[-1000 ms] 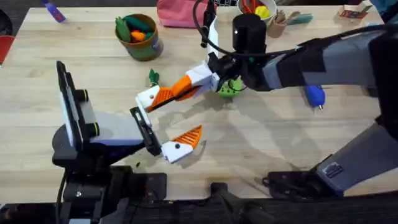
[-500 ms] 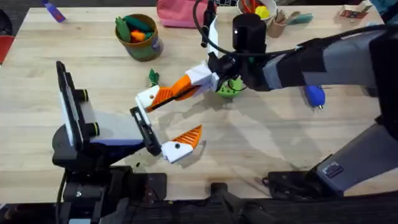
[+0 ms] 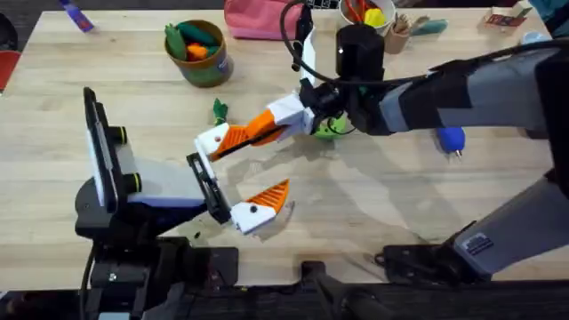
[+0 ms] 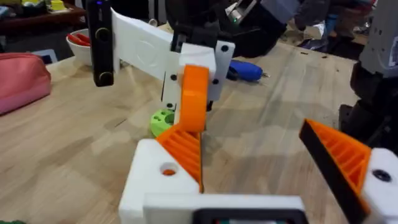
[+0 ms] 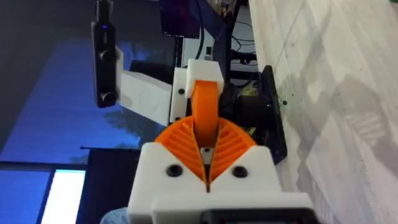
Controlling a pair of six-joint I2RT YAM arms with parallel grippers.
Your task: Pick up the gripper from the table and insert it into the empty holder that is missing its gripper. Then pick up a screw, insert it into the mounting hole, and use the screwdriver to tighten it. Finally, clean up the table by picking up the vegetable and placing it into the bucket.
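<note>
The orange gripper (image 3: 252,131) is pinched between my right gripper's (image 3: 271,124) orange pads, its far end at the empty holder (image 3: 212,140), the white mount on my left arm's tip. In the right wrist view the orange gripper (image 5: 205,106) runs from my shut right gripper (image 5: 206,163) into the holder (image 5: 202,71). My left gripper (image 3: 246,169) stands open, its other orange finger (image 3: 270,196) near the front edge. The blue screwdriver (image 3: 451,137) lies just in front of the right forearm. The vegetable (image 3: 220,110) lies below the bucket (image 3: 213,67).
A green disc (image 3: 330,127) sits under the right wrist. The bucket holds toy vegetables. A pink pouch (image 3: 253,20), a white bowl (image 3: 384,22) and small items line the table's far edge. Bare wood (image 3: 373,196) lies in the front middle.
Both arms have shifted only slightly. The orange gripper remains held at the holder.
</note>
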